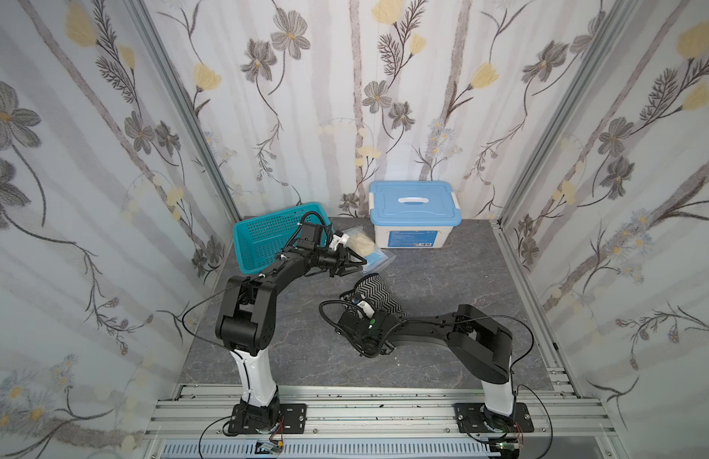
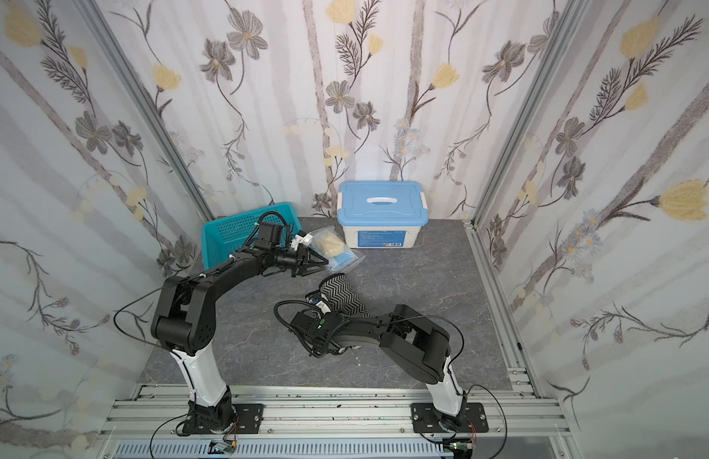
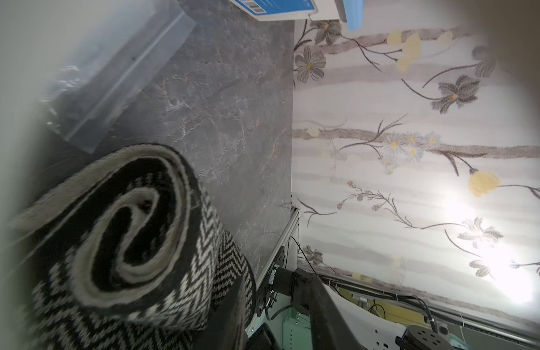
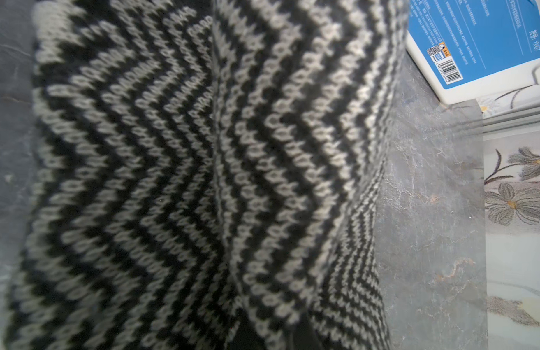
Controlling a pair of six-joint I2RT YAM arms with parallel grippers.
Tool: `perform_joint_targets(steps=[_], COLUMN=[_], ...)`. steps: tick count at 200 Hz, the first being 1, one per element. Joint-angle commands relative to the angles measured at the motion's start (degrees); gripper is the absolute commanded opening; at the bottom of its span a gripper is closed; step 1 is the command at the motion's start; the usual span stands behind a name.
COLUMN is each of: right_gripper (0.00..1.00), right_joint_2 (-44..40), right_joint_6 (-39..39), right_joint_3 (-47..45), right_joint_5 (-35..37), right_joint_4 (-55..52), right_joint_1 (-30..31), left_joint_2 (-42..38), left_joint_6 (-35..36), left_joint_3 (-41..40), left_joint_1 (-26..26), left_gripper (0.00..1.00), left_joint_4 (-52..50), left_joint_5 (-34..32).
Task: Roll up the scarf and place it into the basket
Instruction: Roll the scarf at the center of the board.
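Two grippers: right gripper pinched shut on the rolled scarf; left gripper part-open, empty, just beyond the roll's end

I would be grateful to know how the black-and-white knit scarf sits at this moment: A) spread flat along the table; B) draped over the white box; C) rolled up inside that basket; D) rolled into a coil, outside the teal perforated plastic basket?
D: the left wrist view shows the black-and-white knit scarf wound in a spiral, and in both top views it sits apart from the teal perforated plastic basket.
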Motion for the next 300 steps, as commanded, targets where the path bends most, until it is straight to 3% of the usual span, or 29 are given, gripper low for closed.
perform_joint_targets(steps=[1,40,79,109,142,162,185,205,226,269,300], right_gripper=[0.00,0.00,0.10,0.30,0.63,0.74,0.83,0.85,0.88,0.88,0.86], right_joint_2=[-0.87,-2.80,-4.30,-7.17,-13.46,-18.76,-26.15,-32.79,-34.85,-24.67,-15.61], right_joint_6=[0.32,-0.54,-2.36,-3.71,-3.19,-1.72,1.84,4.65,1.55,-2.81,-4.71], right_joint_3=[-1.16,-4.34,-6.47,-7.98,-9.96,-12.14,-15.55,-18.92,-18.93,-16.02,-12.77], right_joint_5=[-2.37,-4.79,-7.09,-9.06,-14.88,-19.75,-29.93,-40.42,-47.61,-70.94,-83.57], right_joint_4=[1.86,5.07,8.44,10.45,11.08,10.24,9.23,10.16,8.43,13.12,15.63], right_joint_1=[-0.31,-1.30,-2.13,-2.58,-3.65,-4.89,-9.03,-17.22,-25.07,-37.98,-40.48], left_joint_2=[3.29,5.45,8.60,10.61,13.37,14.64,14.92,14.83,14.66,15.32,16.12], left_joint_6=[0.20,0.47,1.58,2.32,3.64,4.98,7.45,14.10,18.46,19.86,19.78], left_joint_3=[2.73,-1.40,-5.10,-7.93,-9.01,-8.51,-7.35,-4.87,-3.39,-4.76,-5.21], left_joint_1=[-1.86,-2.95,-4.31,-4.43,-4.04,-3.95,-3.95,-3.95,-3.86,-3.51,-3.50], left_gripper=[0.37,0.37,0.36,0.36,0.36,0.35,0.35,0.35,0.35,0.35,0.34], left_joint_4=[-0.75,-0.51,-0.28,-0.91,-1.91,-3.29,-5.85,-13.73,-19.12,-19.31,-19.08], left_joint_5=[2.32,2.33,2.43,-0.25,-3.12,-4.36,-5.59,-8.53,-11.00,-12.32,-13.33])
